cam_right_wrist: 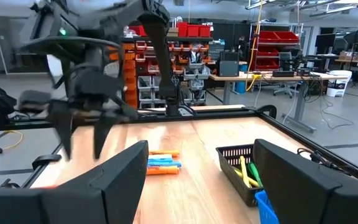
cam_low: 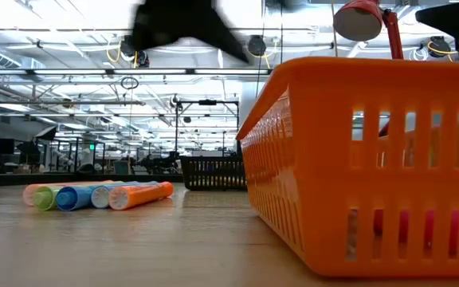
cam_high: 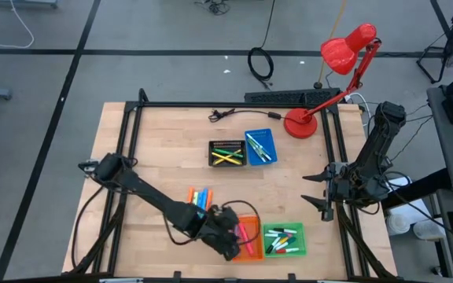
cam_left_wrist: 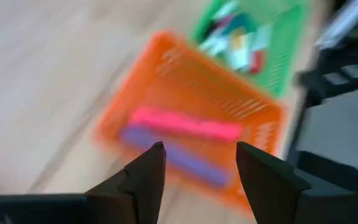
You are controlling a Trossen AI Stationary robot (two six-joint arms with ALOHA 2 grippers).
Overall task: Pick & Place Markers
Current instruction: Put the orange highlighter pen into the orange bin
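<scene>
My left gripper point(cam_high: 233, 236) point(cam_left_wrist: 201, 163) hangs open and empty above the orange tray point(cam_high: 252, 245) point(cam_left_wrist: 185, 99) near the table's near edge. A pink marker point(cam_left_wrist: 185, 126) and a purple-blue marker point(cam_left_wrist: 173, 155) lie on that tray's floor. Several loose markers point(cam_high: 200, 196) point(cam_low: 94, 194), orange, blue and green, lie side by side on the bare wood to the tray's left. More markers rest in the green tray point(cam_high: 284, 240), the black tray point(cam_high: 226, 153) and the blue tray point(cam_high: 259, 147). My right gripper point(cam_high: 318, 189) point(cam_right_wrist: 197, 165) waits open at the table's right edge.
A red desk lamp point(cam_high: 344, 59) stands at the far right corner and a black cable point(cam_high: 225, 115) lies near the far edge. Black frame rails point(cam_high: 128, 134) run along the table's sides. Bare wood point(cam_high: 163, 149) spreads over the left and middle of the table.
</scene>
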